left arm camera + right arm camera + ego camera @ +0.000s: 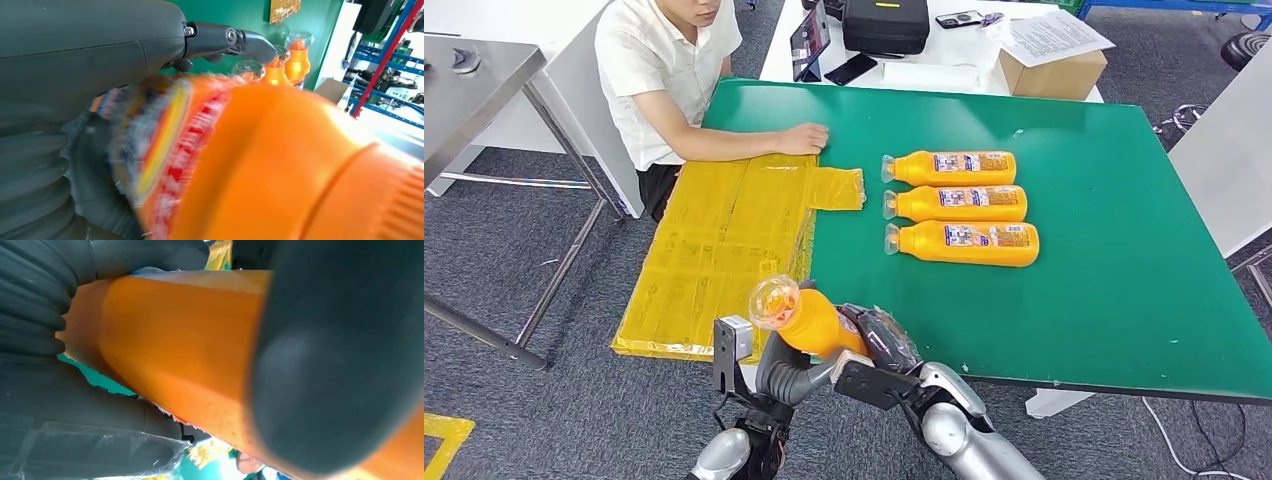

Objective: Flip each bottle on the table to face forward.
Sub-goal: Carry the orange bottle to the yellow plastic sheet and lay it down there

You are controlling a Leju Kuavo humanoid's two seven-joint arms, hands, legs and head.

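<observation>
Head view showed left hand (789, 372) open beside, and right hand (879, 350) wrapped around, a smooth orange plastic bottle (809, 320), clear domed cap tilted up, at the green table's (1124, 300) near edge

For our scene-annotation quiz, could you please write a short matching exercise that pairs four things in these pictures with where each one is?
Things:
1. held bottle
2. three bottles
3. yellow sheet
4. cardboard box

Places:
A. on the white table beyond the green table
B. lying in a row on the green table
C. gripped by the right robot hand at the near edge
D. under the seated person's hand

Pairs: 1-C, 2-B, 3-D, 4-A
</observation>
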